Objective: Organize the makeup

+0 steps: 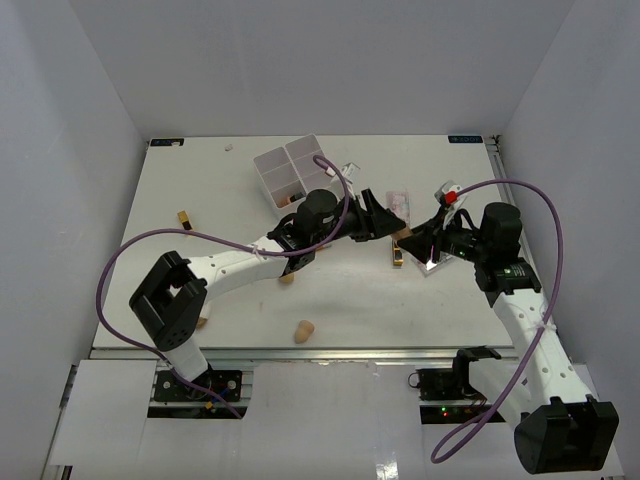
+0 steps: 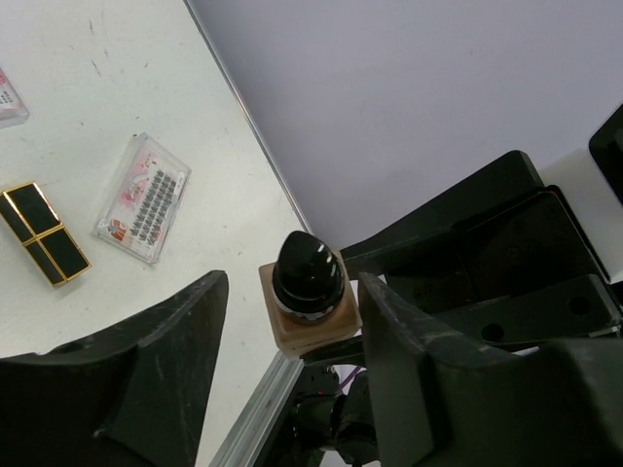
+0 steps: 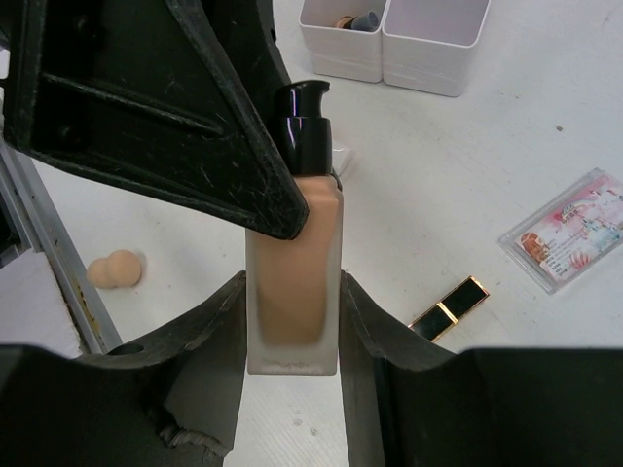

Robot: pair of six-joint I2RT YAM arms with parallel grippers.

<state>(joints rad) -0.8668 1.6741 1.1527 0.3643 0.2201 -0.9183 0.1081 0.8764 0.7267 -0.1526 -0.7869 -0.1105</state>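
Right jaws clamp the skin-tone bottle (image 3: 292,282); left jaws stand apart around its dark cap (image 2: 308,277)

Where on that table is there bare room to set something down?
Bare: the near strip between the beige sponge and the right arm, and the far left corner beside the white box. Crowded: middle right, where the left gripper and right gripper meet at the bottle, with the lipstick and packet close by.
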